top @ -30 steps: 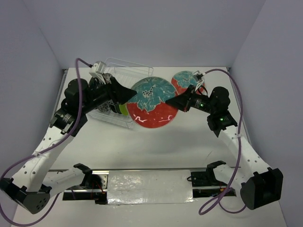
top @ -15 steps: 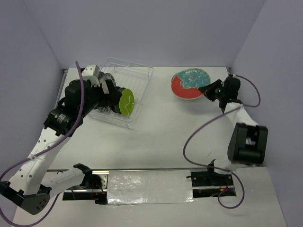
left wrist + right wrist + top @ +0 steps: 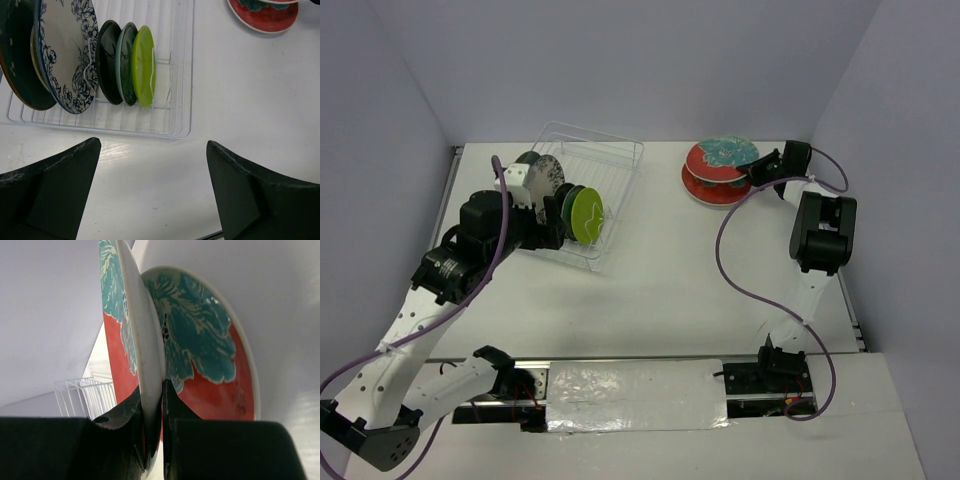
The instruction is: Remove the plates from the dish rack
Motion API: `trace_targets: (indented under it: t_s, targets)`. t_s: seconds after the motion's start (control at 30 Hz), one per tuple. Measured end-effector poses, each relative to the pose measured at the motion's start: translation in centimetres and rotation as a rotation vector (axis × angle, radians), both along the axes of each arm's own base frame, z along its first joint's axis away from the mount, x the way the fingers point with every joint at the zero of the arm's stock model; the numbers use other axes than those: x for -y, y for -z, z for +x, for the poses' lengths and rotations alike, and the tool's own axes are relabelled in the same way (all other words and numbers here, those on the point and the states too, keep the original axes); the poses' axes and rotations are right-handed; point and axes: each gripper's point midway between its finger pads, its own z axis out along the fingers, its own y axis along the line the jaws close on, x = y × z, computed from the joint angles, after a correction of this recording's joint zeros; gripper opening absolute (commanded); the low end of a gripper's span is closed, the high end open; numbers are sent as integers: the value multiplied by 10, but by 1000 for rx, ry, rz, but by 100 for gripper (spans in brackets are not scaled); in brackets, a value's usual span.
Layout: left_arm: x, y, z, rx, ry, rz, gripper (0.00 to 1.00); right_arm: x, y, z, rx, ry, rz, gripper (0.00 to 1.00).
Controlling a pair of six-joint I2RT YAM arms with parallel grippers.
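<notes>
The dish rack [image 3: 610,165] stands at the back left with plates upright in it: a lime green one [image 3: 588,216], a dark teal one [image 3: 570,210] and a white-blue floral one [image 3: 542,174]. In the left wrist view the lime plate [image 3: 146,65], the floral plate [image 3: 65,55] and a big dark plate [image 3: 17,50] stand in the rack [image 3: 180,75]. My left gripper [image 3: 152,142] is open and empty over the table just in front of the rack. My right gripper [image 3: 152,405] is shut on the rim of a red-teal plate [image 3: 132,330], above a second red-teal plate [image 3: 210,340] at the back right.
The side wall is close behind the right gripper [image 3: 762,172]. A metal rail with a foil-covered strip [image 3: 630,395] runs along the near edge between the arm bases. Purple cables hang from both arms.
The right gripper has carried the red-teal plate from the middle to the back right, over the other one. The left gripper has opened wide and drawn back from the rack.
</notes>
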Motion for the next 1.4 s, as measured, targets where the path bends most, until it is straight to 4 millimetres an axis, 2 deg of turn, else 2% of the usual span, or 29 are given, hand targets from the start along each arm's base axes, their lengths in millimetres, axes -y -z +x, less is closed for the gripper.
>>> trace_targets:
  t_s: [0.17,0.3,0.33,0.4,0.53,0.6,0.7,0.73,1.1,1.2,1.4]
  targets:
    - [0,-3,0,15,7,4,99,-3,14,5,-21,-17,16,12]
    - [0,-2,0,18,7,4,99,-9,15,3,-13,-49,18,18]
    - [0,-1,0,16,8,5,99,-12,16,2,-12,-56,18,30]
    - [0,4,0,6,9,10,100,-17,20,-1,-9,-72,27,44]
    - [-1,9,-1,-4,9,15,99,-23,29,-9,-29,-107,10,60]
    - [-1,8,-1,-1,9,13,99,-24,34,-13,-50,-117,-11,65]
    - [-1,6,-2,4,9,11,100,-23,36,-20,-75,-122,-48,85]
    - [-1,6,-2,7,9,10,99,-22,33,-20,-72,-123,-66,100]
    - [-3,5,-2,9,2,11,99,-19,6,-25,-210,-155,-397,100]
    - [-3,5,-2,10,-2,13,99,-19,9,-25,-245,-165,-458,100]
    - [-4,5,-2,10,-5,15,99,-21,34,-43,-360,-200,-506,100]
